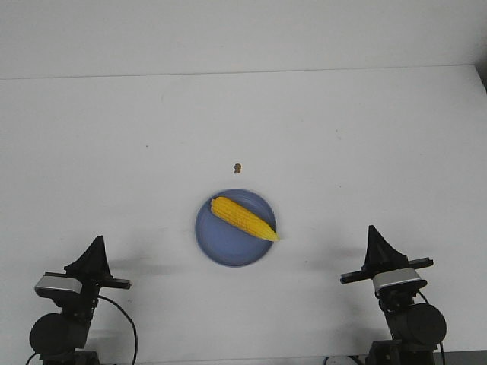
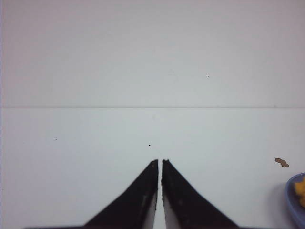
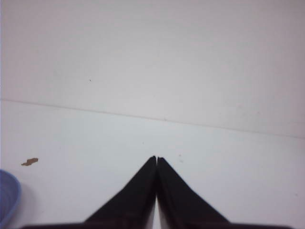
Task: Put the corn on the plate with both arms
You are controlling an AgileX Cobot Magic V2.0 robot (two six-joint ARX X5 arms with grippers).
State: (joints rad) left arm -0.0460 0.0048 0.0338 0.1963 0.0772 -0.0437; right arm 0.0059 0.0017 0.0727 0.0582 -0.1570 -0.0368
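Note:
The yellow corn (image 1: 243, 218) lies slantwise on the periwinkle-blue plate (image 1: 221, 242) near the table's middle, its pointed end at the plate's right rim. In the left wrist view only a sliver of the plate (image 2: 295, 202) and of the corn (image 2: 300, 189) shows. The right wrist view catches a bit of the plate (image 3: 7, 195). My left gripper (image 1: 96, 245) (image 2: 159, 162) sits shut and empty at the front left, well apart from the plate. At the front right my right gripper (image 1: 373, 232) (image 3: 157, 158) is shut and empty too.
A small brown speck (image 1: 237, 167) (image 2: 281, 162) (image 3: 29, 162) lies on the white table (image 1: 342, 152) just behind the plate. The table's far edge meets a pale wall. Black cables hang by both arm bases at the table's front edge.

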